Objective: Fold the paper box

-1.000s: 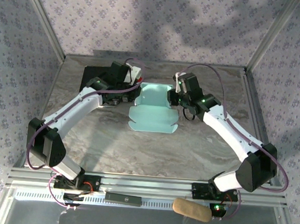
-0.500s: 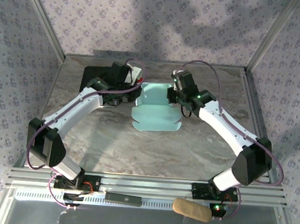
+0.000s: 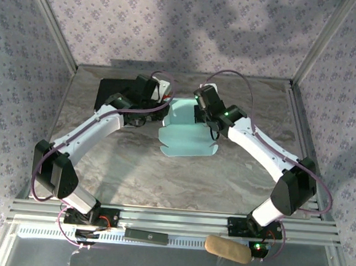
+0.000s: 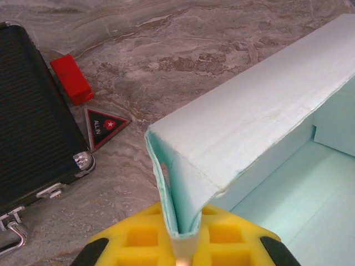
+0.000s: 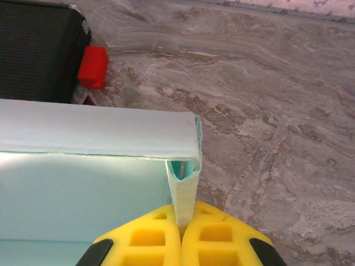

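Note:
The paper box [image 3: 187,130] is pale light-blue card, held half-formed above the back middle of the marble table, its rounded front flaps flat. My left gripper [image 3: 163,105] is at its back left corner. In the left wrist view the yellow pads [image 4: 138,238] are shut on a doubled-over side wall of the paper box [image 4: 260,105], and the gripper [image 4: 186,246] pinches the fold. My right gripper [image 3: 199,111] is at the back right corner. In the right wrist view the gripper [image 5: 182,224] is shut on the folded end of the paper box [image 5: 83,133] wall.
A black case [image 3: 110,91] lies just left of the box, also seen as the black case [image 4: 28,127], with a red block [image 4: 72,79] and a triangular sticker [image 4: 104,126] beside it. A tan roll [image 3: 227,249] and a black bar [image 3: 146,235] rest on the front rail.
The right arm has swung left toward the box and its gripper has shut on the box's right wall. The box's front has shifted slightly right. The left gripper keeps its hold.

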